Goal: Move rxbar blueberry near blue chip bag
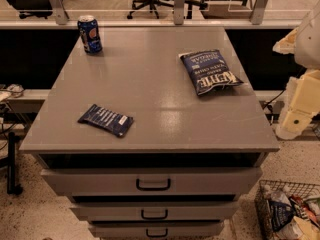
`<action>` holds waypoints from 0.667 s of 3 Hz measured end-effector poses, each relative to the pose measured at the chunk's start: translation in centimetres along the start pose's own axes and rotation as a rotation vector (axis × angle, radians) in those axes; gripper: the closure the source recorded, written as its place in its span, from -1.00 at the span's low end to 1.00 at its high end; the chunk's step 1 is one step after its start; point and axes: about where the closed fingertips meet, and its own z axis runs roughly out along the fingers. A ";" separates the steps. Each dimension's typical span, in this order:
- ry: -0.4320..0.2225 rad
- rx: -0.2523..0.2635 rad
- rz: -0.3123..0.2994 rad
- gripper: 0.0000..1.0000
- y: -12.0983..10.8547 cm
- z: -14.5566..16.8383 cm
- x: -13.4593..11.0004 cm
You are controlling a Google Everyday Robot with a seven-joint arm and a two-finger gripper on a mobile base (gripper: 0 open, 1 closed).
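Observation:
The rxbar blueberry [106, 119] is a small flat navy wrapper with white text. It lies near the front left of the grey cabinet top [150, 74]. The blue chip bag [209, 72] is puffy with white lettering and lies at the right side of the top, well apart from the bar. My gripper [298, 115], with the pale arm, is at the right edge of the view. It is off the cabinet's right side, higher than the chip bag and far from the bar. It holds nothing that I can see.
A blue soda can [89, 33] stands at the back left corner. The cabinet has several drawers [152, 183] in front. A wire basket [290, 211] of snack packs sits on the floor at lower right. A rail and office chairs are behind.

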 end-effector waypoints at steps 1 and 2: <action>0.000 0.000 0.000 -1.00 0.0 0.0 0.0; -0.039 -0.006 -0.007 -1.00 0.0 0.4 -1.1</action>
